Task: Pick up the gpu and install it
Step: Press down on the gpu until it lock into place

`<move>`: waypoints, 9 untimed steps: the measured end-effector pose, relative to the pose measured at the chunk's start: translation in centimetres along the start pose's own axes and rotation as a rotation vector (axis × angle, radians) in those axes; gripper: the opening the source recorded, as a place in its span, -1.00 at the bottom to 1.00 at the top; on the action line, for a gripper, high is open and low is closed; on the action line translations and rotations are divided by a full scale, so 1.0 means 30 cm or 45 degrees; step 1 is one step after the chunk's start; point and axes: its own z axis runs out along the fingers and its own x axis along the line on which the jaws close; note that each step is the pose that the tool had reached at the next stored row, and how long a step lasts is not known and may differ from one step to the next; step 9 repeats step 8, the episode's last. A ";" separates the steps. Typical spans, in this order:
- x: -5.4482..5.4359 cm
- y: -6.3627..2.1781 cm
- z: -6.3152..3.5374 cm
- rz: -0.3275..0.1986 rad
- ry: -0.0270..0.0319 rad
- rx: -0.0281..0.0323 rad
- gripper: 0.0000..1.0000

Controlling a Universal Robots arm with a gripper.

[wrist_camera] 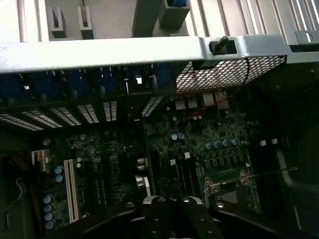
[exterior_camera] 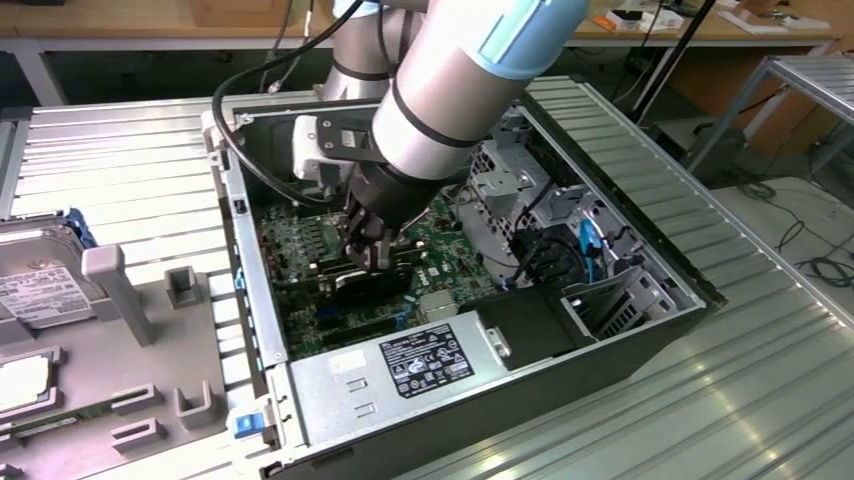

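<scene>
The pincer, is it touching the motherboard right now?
Cannot tell. In the exterior view the pincer is down inside the case over the motherboard, but its tips blend into dark parts, with no plain contact or gap.

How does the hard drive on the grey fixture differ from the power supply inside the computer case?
The hard drive carries a white label; the power supply carries a black one. The hard drive lies outside on the grey fixture at the exterior view's left; the power supply is mounted inside the computer case, at one end. Both are silver-grey metal boxes with their labels facing up.
</scene>
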 end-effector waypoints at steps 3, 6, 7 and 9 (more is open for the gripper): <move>0.000 0.000 0.000 0.000 0.0004 0.0000 -0.79; 0.000 0.000 0.001 0.000 0.0005 0.0000 -0.79; 0.000 0.000 0.001 0.000 0.0005 0.0000 -0.79; 0.000 -0.001 0.001 0.000 0.0005 0.0000 -0.79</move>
